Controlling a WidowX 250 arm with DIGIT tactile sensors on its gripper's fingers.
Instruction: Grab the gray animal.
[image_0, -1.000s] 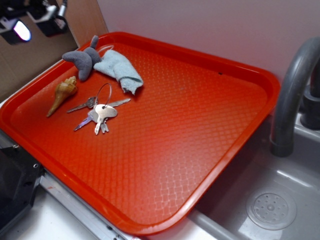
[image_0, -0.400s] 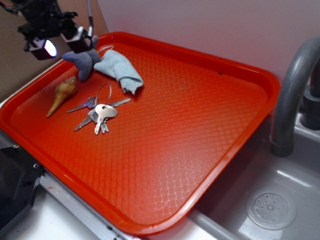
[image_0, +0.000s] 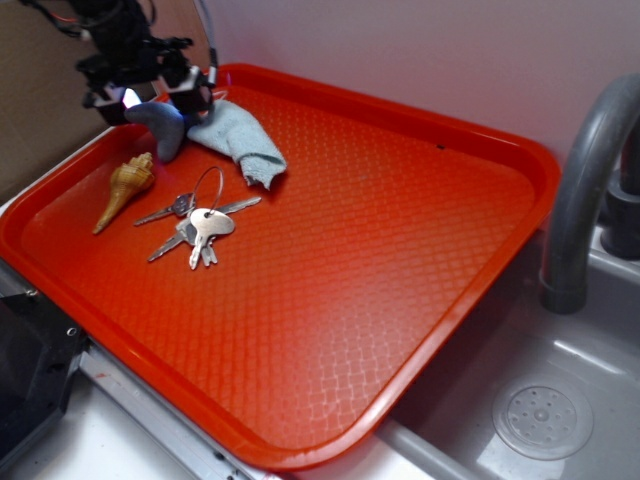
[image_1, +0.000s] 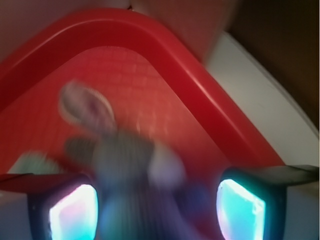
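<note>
Descent is the change here — 1.0 s ago the arm was up at the far corner of the picture, clear of everything; 0.4 s ago it hung just above the toy; now the gripper (image_0: 150, 92) sits low over the gray animal (image_0: 160, 122), covering its upper part in the exterior view. Nothing on the tray (image_0: 400, 300) has shifted across the 3 pictures: the gray animal lies in the tray's far left corner, touching the pale blue-gray cloth (image_0: 240, 140) on one side, with the seashell (image_0: 123, 188) near it and the bunch of keys (image_0: 200, 222) a little further toward the middle.

The wrist view is blurred by motion, yet it shows the gray animal (image_1: 135, 170) between the 2 fingers (image_1: 70, 215), which stand apart on either side of it, not yet pressed in. A pale loop (image_1: 87, 105) lies on the red surface beyond the toy.

My reading is that the approach is nearly finished and the closing step comes next. The cloth lies against the toy, so a fold of it could be caught in the squeeze — whether the fingers are low enough to straddle the body cannot be told from these views.
</note>
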